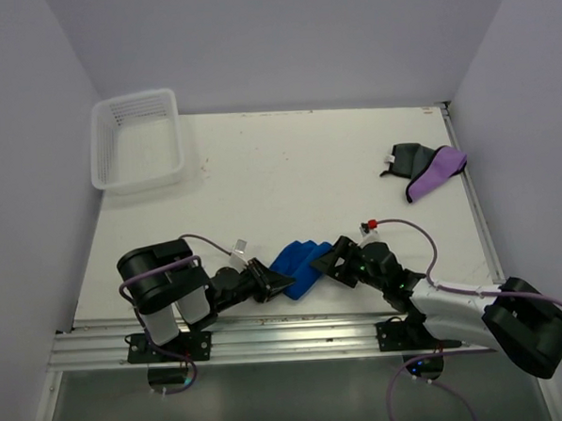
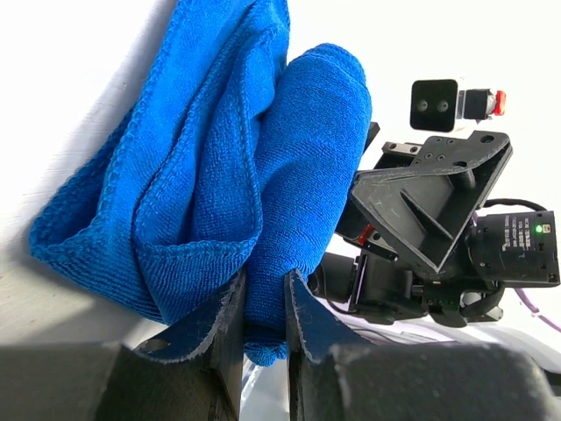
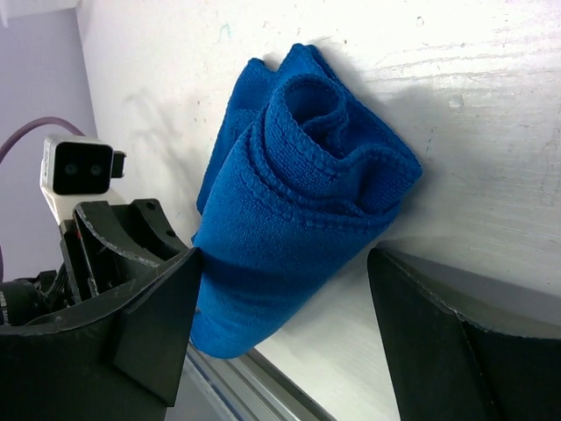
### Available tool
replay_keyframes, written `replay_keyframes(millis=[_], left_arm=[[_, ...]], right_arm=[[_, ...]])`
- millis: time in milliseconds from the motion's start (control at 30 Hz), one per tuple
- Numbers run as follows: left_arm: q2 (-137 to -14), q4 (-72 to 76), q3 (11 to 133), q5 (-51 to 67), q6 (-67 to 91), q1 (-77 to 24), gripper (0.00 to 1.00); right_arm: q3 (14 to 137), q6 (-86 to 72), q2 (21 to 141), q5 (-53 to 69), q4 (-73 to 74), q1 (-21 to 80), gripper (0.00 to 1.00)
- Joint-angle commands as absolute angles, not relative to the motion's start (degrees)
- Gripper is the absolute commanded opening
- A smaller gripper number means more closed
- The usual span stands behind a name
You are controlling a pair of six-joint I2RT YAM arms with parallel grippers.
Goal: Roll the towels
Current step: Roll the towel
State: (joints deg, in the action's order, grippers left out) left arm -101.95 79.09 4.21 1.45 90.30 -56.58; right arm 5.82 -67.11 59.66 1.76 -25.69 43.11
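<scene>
A blue terry towel (image 1: 301,264) lies on the white table (image 1: 288,172), close to the near edge and about at its middle, between the two arms. It is folded and partly rolled. In the right wrist view the blue terry towel (image 3: 307,202) shows one end as a loose coil of several layers with a stitched hem. In the left wrist view the blue terry towel (image 2: 263,175) looks like a thick roll with a flatter folded part beside it.

The left hand (image 1: 280,284) is low at the table and touches the towel's near left end. From its own camera, the left hand (image 2: 263,294) is narrow, and its two dark fingers (image 2: 226,324) pinch the lower end of the roll between them.

The right hand (image 1: 333,260) is at the other side of the towel, also low. Its own camera shows the right hand (image 3: 285,254) wide, with the towel between the two fingers. One finger is just beside the cloth and the other is apart from it; I cannot tell if the nearer one really touches.

A white plastic mesh basket (image 1: 140,177) stands at the far left corner of the table. Near the right edge, in the far half, lie a crumpled dark grey cloth (image 1: 406,159) and a purple cloth (image 1: 436,172), touching each other.
</scene>
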Motion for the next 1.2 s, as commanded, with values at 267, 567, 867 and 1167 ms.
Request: replay_keyframes(millis=[267, 567, 867, 1167], left_arm=[[-106.4, 77.0, -5.9, -1.1, 92.4, -55.6, 0.00], [-104.8, 77.7, -6.4, -1.3, 91.1, -55.6, 0.00], [-92.3, 58.8, -4.0, -4.5, 82.5, -55.6, 0.00], [-71.9, 30.8, 1.4, -14.3, 69.8, -55.6, 0.31]], right_arm=[[8.3, -68.6, 65.6, -4.6, -29.6, 44.1, 0.77], [9.3, -71.9, 71.5, -7.8, -31.1, 44.3, 0.63], [18.1, -72.4, 70.1, -10.7, -8.8, 44.2, 0.42], [23.0, -72.8, 71.5, -10.1, 2.5, 44.0, 0.32]])
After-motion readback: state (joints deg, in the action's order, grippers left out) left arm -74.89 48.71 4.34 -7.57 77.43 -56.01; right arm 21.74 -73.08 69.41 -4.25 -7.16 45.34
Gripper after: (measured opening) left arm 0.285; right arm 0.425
